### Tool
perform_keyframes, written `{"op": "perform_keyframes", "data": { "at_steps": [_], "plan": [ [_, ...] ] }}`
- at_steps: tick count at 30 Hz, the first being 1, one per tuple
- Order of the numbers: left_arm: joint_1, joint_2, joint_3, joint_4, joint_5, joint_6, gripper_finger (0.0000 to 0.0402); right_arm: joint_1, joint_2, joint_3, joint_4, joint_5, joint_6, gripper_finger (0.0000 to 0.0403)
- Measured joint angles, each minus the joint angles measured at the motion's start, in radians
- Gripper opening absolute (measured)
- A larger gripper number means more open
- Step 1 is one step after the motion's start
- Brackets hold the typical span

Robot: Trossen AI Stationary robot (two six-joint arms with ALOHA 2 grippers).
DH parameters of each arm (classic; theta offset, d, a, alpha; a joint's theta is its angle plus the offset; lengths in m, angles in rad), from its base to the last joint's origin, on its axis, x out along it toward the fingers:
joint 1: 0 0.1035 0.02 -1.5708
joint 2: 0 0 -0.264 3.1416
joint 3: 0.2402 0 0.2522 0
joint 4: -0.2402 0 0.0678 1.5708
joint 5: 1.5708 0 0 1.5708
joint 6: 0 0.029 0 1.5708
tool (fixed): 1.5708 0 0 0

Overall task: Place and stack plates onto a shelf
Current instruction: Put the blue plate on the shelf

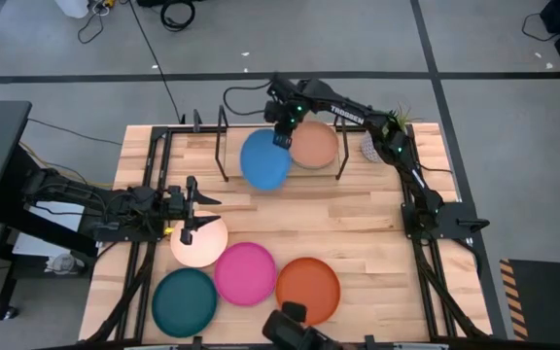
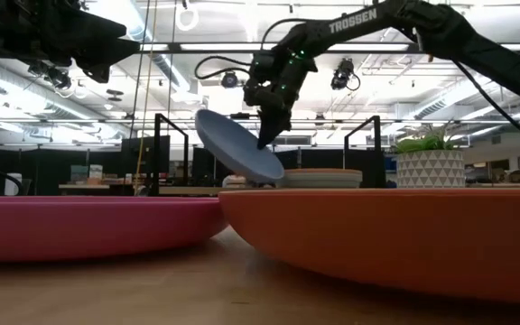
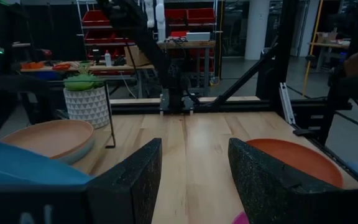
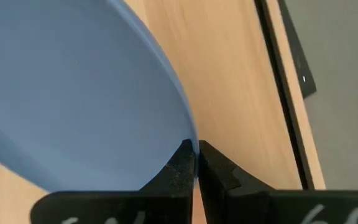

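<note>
My right gripper [image 1: 282,134] is at the shelf [image 1: 304,177] by the table's far edge, shut on the blue plate [image 1: 264,159]. That plate stands tilted beside a stack topped by the tan plate [image 1: 314,146]. My left gripper [image 1: 194,209] hovers open near the table's left side, high above the cream-peach plate [image 1: 199,243]. The pink plate [image 1: 246,273], orange plate [image 1: 308,289] and teal plate [image 1: 185,302] lie flat on the near part of the table. In the left wrist view, the left gripper [image 3: 194,180] has nothing between its fingers. My right gripper pinches the blue plate's rim [image 4: 190,144] between its two fingertips [image 4: 178,167], at the plate's far edge, coming from above and pointing down. The plate [image 2: 237,144] sits steeply tilted, with its low edge [image 2: 273,178] beside the stack. The orange plate hides whether that edge rests on the shelf.
Thin black upright hoops [image 1: 224,146] [image 1: 342,160] frame the shelf. A potted plant [image 1: 372,146] stands just right of it. More black rods [image 1: 168,156] rise at the table's far left. Bare slatted tabletop [image 1: 358,228] lies between the shelf and the near plates.
</note>
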State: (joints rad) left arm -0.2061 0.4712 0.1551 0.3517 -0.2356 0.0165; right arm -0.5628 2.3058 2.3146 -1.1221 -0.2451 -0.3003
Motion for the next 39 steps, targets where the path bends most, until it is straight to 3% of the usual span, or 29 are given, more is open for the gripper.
{"op": "perform_keyframes", "data": {
  "at_steps": [7, 16, 21, 33, 35, 39],
  "plan": [
    [0.0, 0.0, 0.0, 0.003, 0.0, -0.024, 0.0192, 0.011, -0.003, 0.0, 0.036, -0.065, -0.03, 0.0015],
    [0.0, 0.0, 0.0, 0.119, 0.0, -0.086, 0.0192, 0.078, -0.089, 0.01, -0.008, -0.036, -0.134, 0.0015],
    [0.003, 0.0, 0.0, 0.124, -0.148, -0.098, 0.0192, 0.084, -0.164, 0.012, -0.015, -0.035, -0.163, 0.0015],
    [0.059, 0.153, 0.075, 0.081, -0.249, -0.102, 0.0192, 0.083, -0.163, 0.0, -0.102, 0.014, -0.053, 0.0015],
    [0.061, 0.205, 0.112, 0.04, -0.246, -0.07, 0.0192, 0.09, -0.163, 0.0, -0.12, 0.012, -0.042, 0.0015],
    [0.058, 0.323, 0.225, -0.078, -0.232, 0.179, 0.0192, 0.096, -0.163, 0.0, -0.164, 0.009, -0.032, 0.0016]
  ]
}}
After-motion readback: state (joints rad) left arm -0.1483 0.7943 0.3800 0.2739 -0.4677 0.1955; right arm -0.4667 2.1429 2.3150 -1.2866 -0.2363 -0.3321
